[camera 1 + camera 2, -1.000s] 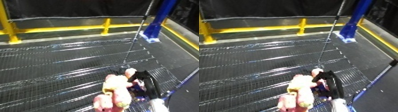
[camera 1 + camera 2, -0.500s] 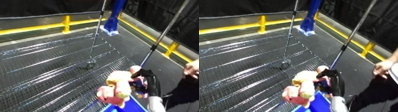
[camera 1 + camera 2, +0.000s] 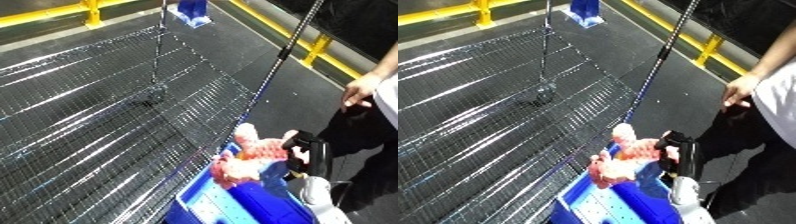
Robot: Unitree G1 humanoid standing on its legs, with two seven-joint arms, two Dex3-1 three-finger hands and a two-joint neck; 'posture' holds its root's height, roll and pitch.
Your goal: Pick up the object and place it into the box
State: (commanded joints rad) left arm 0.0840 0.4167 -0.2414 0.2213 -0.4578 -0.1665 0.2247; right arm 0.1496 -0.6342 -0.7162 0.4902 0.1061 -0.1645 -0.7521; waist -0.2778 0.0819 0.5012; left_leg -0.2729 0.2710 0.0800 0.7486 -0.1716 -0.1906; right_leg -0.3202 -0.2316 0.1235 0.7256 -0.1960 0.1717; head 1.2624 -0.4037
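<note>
A pink and cream soft toy (image 3: 245, 159) hangs in my right hand (image 3: 300, 150), whose black fingers curl round its right side. Toy and hand sit just above the far corner of a blue bin (image 3: 226, 205), beyond the right edge of the wire mesh table (image 3: 107, 115). The white forearm (image 3: 318, 192) rises from the lower edge. My left hand shows in neither view.
A thin metal post (image 3: 156, 50) stands on the mesh table with a dark base (image 3: 147, 96). A slanted pole (image 3: 289, 45) runs along the table's right edge. Yellow rails (image 3: 315, 47) and a blue post (image 3: 191, 11) lie beyond. A person (image 3: 762, 100) stands at the right.
The camera has swung right, so the table slid left. The toy in my right hand now hangs over the blue bin, which has come into view.
</note>
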